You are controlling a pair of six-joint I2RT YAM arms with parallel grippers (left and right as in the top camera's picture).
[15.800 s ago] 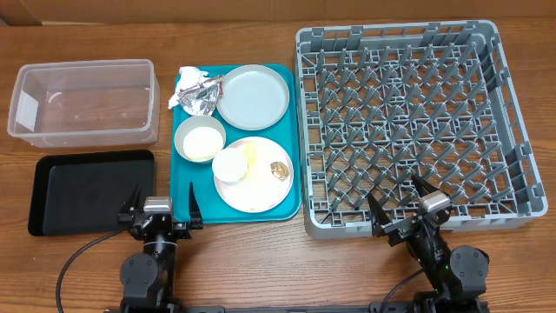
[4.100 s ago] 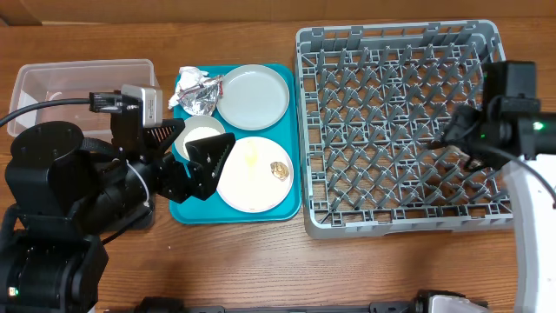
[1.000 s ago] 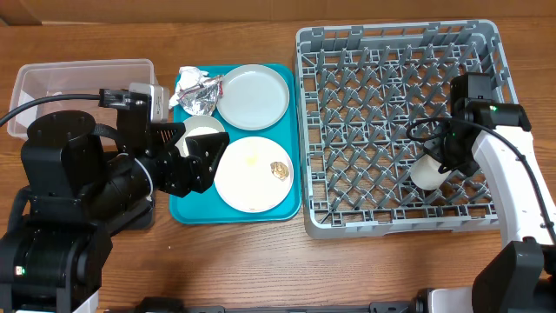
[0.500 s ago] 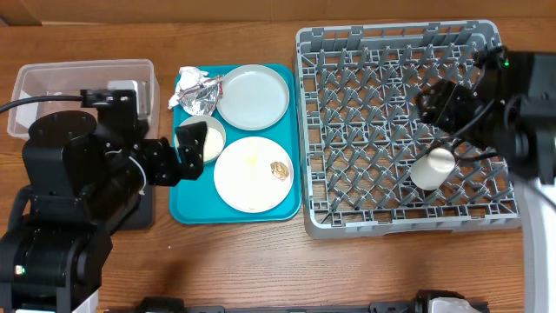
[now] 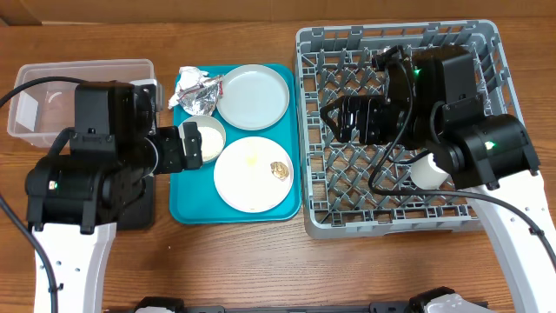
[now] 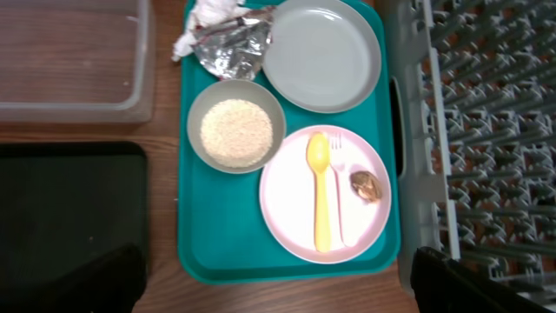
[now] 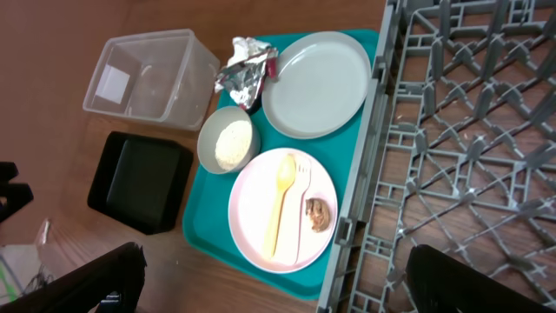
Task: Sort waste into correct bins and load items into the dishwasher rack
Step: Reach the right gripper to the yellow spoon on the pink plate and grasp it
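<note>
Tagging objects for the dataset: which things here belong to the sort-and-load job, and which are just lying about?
Job: foil wrapper, napkin, rice bowl, brown morsel, yellow spoon, white fork, pink plate, grey plate, cup, clear tub, black tray, rack.
Just there: teal serving tray, wooden table.

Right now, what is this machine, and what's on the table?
Two robot arms work at a table. One picture looks down from above; the other two come from cameras on each wrist. The left gripper and right gripper are open and hold nothing. A teal tray carries a grey plate, a pink plate with a spoon, fork and brown morsel, a bowl of rice and a foil wrapper. Beside it sit a clear tub, a black tray, and a grey rack holding a cup.
</note>
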